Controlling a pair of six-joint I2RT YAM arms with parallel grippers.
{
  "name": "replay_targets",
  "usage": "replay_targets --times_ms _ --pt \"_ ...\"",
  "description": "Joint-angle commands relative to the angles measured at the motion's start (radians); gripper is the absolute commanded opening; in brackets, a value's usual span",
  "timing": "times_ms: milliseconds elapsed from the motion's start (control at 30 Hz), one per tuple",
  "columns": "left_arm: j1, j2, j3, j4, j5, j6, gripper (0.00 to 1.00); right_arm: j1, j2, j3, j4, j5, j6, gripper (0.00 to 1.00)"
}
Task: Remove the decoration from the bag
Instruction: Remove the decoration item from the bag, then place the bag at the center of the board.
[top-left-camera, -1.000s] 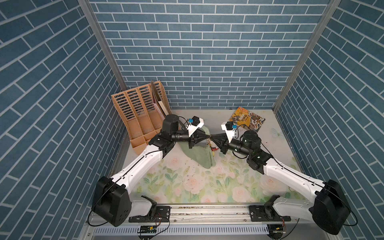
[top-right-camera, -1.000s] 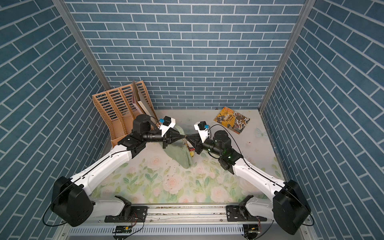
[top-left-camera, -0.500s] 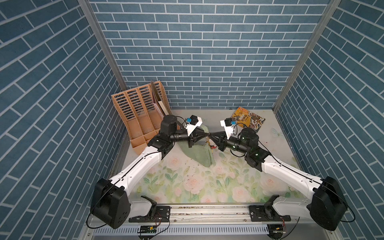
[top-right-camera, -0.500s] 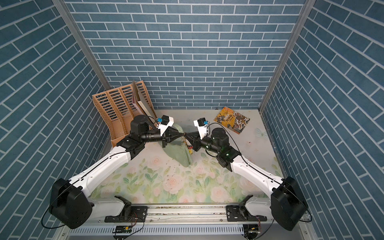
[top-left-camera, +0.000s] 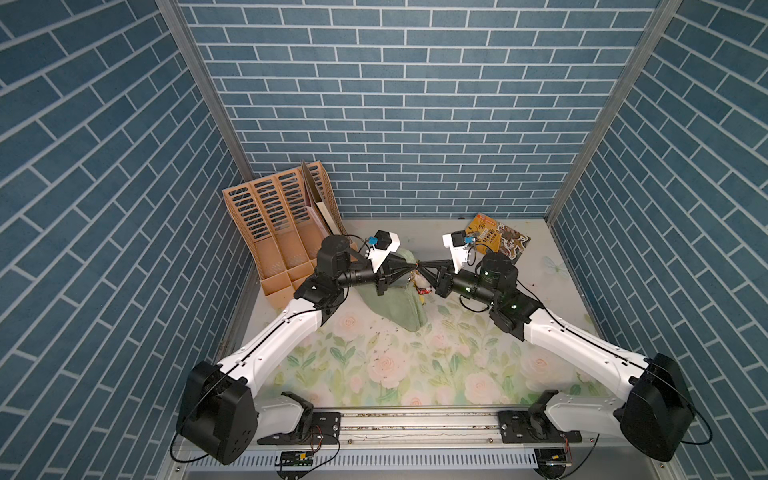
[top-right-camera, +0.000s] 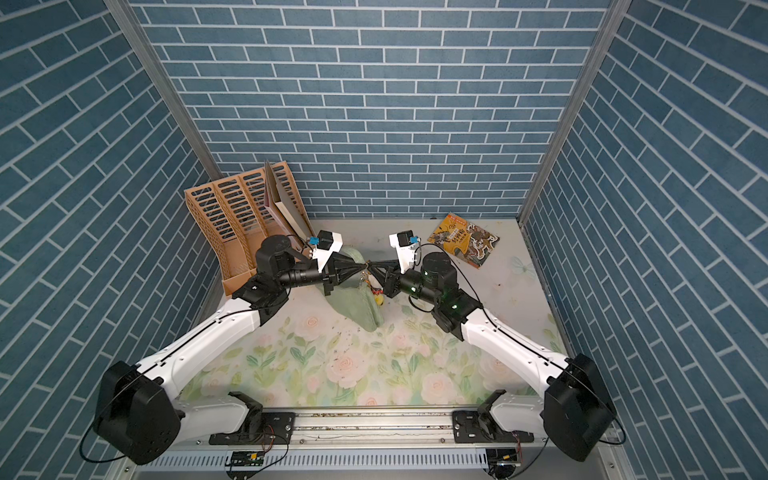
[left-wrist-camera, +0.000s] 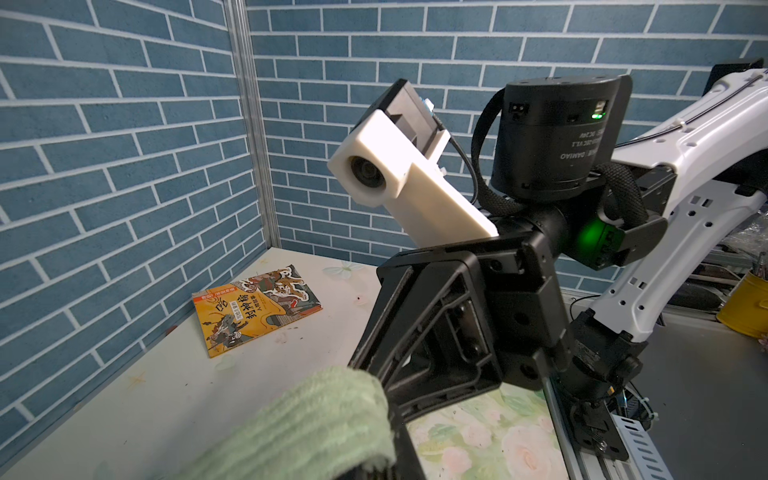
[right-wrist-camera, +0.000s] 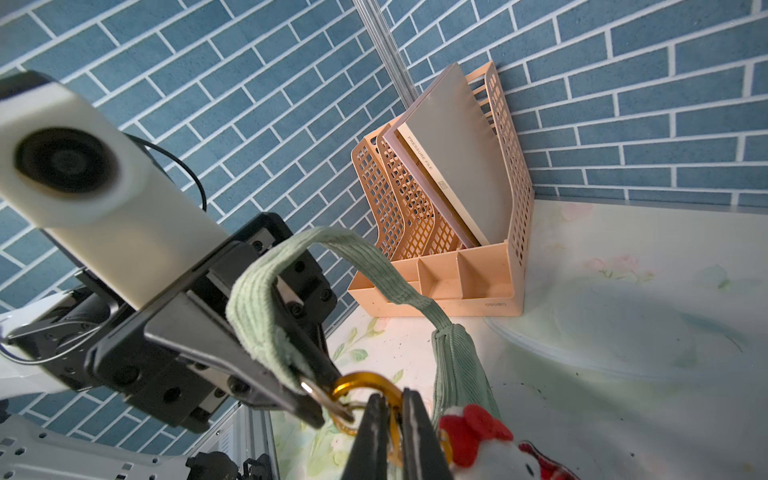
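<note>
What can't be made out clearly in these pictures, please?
The plush decoration: cut off by the bottom edge of the right wrist view.
The left gripper tips: hidden behind the bag in the left wrist view.
The orange clip: too small in both top views.

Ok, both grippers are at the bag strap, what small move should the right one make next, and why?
Probably ease the right gripper away from the left gripper, working the orange carabiner off the metal ring. The right is shut on that carabiner, the left on the strap, and the chicken charm hangs from it.
</note>
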Motion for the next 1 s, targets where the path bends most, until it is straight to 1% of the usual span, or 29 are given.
replay_targets --times_ms 0,100,200,267,433,567,600,633,733,767,833,900,967 --pt "0.007 -0.002 -0.012 0.066 0.007 -0.043 0.06 0.003 -0.009 0.028 0.033 0.021 0.052 0.07" --pt "0.007 -0.010 -0.036 0.108 0.015 -0.068 0.04 0.002 -0.018 0.020 0.045 0.071 0.095 0.05" --pt "0.011 -0.027 -0.063 0.124 0.018 -0.071 0.05 0.003 -0.009 0.025 0.071 0.072 0.153 0.05" --pt "0.015 -0.031 -0.072 0.134 0.026 -0.078 0.06 0.007 -0.003 0.035 0.074 0.068 0.165 0.05" --pt "0.017 -0.016 -0.089 0.152 0.027 -0.096 0.06 0.010 -0.003 0.046 0.053 0.084 0.152 0.05" --pt "0.018 -0.009 -0.140 0.190 -0.010 -0.155 0.07 0.010 -0.020 0.055 -0.028 0.134 0.068 0.06" --pt "0.019 -0.007 -0.158 0.195 -0.037 -0.175 0.10 0.008 -0.030 0.056 -0.047 0.150 0.044 0.07" --pt "0.018 -0.006 -0.181 0.207 -0.089 -0.204 0.14 0.006 -0.038 0.055 -0.061 0.157 0.020 0.08" --pt "0.018 0.011 -0.240 0.197 -0.289 -0.283 0.28 0.004 -0.048 0.059 -0.106 0.154 -0.047 0.10" --pt "0.018 0.020 -0.253 0.186 -0.374 -0.318 0.30 0.003 -0.049 0.062 -0.120 0.155 -0.065 0.11" --pt "0.019 0.046 -0.254 0.146 -0.490 -0.378 0.34 -0.003 -0.050 0.058 -0.141 0.163 -0.098 0.11" --pt "0.017 0.075 -0.224 0.078 -0.543 -0.420 0.38 -0.008 -0.048 0.062 -0.163 0.174 -0.137 0.11" --pt "0.015 0.092 -0.197 0.030 -0.556 -0.456 0.41 -0.010 -0.043 0.061 -0.176 0.190 -0.170 0.11"
